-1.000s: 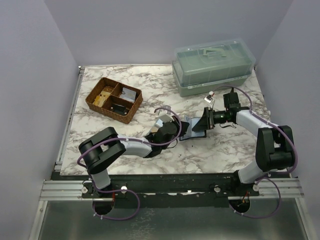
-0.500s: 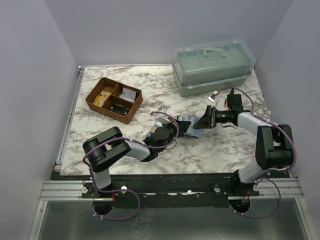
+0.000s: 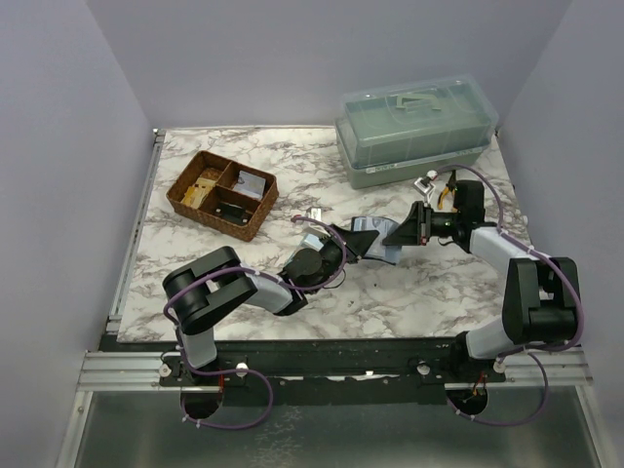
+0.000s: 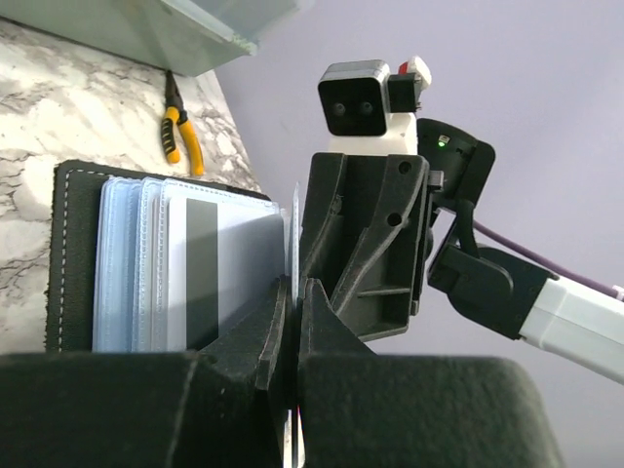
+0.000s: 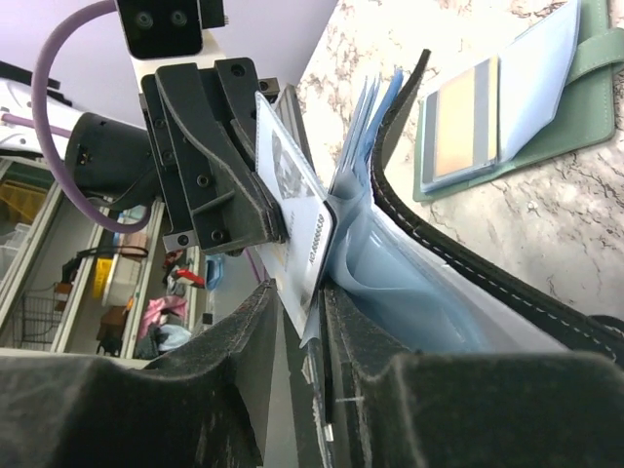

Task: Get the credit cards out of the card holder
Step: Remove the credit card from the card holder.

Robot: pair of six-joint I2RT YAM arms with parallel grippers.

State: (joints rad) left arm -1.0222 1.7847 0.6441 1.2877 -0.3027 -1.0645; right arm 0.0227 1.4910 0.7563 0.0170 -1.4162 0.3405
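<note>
- The small black rectangular card holder (image 3: 378, 237) with white stitching is hanging open above the middle of the marbled tabletop (image 3: 429, 292), between the two arms; its clear blue-tinted sleeves are fanning out from the black cover.
- The left gripper (image 3: 359, 242) is pinching a thin white-and-grey credit card (image 5: 292, 210) with its fingers almost together; the card is standing partly out of the sleeves.
- The right gripper (image 3: 402, 232) is facing it, its fingers drawn in to a narrow gap on the sleeve edge of the card holder (image 5: 468, 263).
- The left wrist view is showing the card holder (image 4: 73, 253) face-on, with a second card bearing a dark stripe (image 4: 200, 273) sitting in a sleeve, and yellow-handled pliers (image 4: 175, 132) lying on the tabletop beyond; the top view is hiding only the striped card.
- The right wrist view alone is showing an open green wallet (image 5: 575, 88) lying flat on the tabletop, a card with a tan stripe (image 5: 463, 122) inside it.
- A row of small digits, seemingly zeros, is running along the credit card's edge; the rest is too small to read.
- A brown wicker divided tray (image 3: 255, 219) is sitting well apart at the far left.
</note>
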